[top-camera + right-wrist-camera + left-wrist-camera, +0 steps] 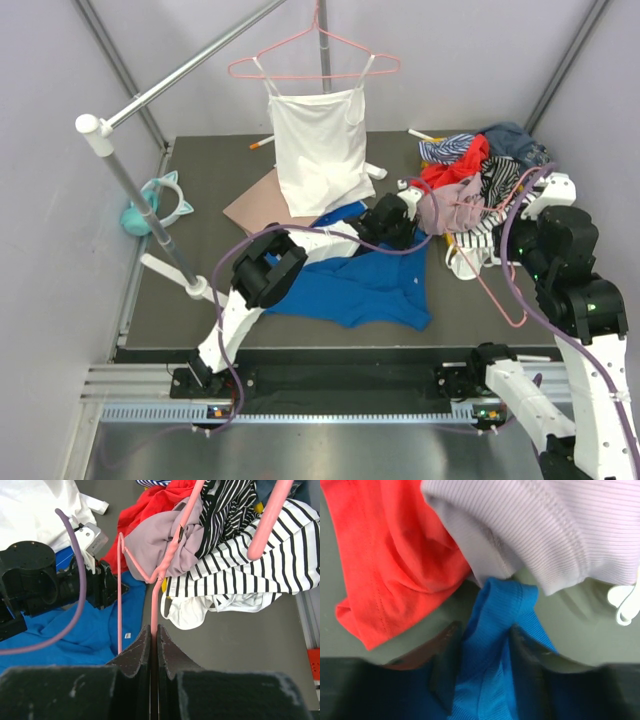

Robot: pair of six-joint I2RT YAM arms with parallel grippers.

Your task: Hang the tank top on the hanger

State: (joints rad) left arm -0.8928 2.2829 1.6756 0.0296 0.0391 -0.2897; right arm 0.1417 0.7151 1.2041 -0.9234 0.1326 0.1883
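Observation:
The blue tank top [372, 288] lies crumpled on the dark table in front of the arms. My left gripper [414, 224] is at its far right corner, beside the clothes pile. In the left wrist view the gripper [487, 667] is closing on a bunched strap of the tank top [492, 645], with dark fingers [445, 665] on either side. My right gripper [503, 238] is shut on the thin pink hanger [495, 295]. In the right wrist view the jaws [154, 632] pinch the hanger's wire [170, 555], which runs up over the pile; the tank top [95, 630] lies to the left.
A white camisole [320, 150] hangs on another pink hanger from the rail [190, 65] at the back. A pile of red, mauve and striped clothes [480, 175] lies at the right. A brown sheet [262, 203], a teal cat-ear object [152, 208] and the rack's post [140, 200] stand left.

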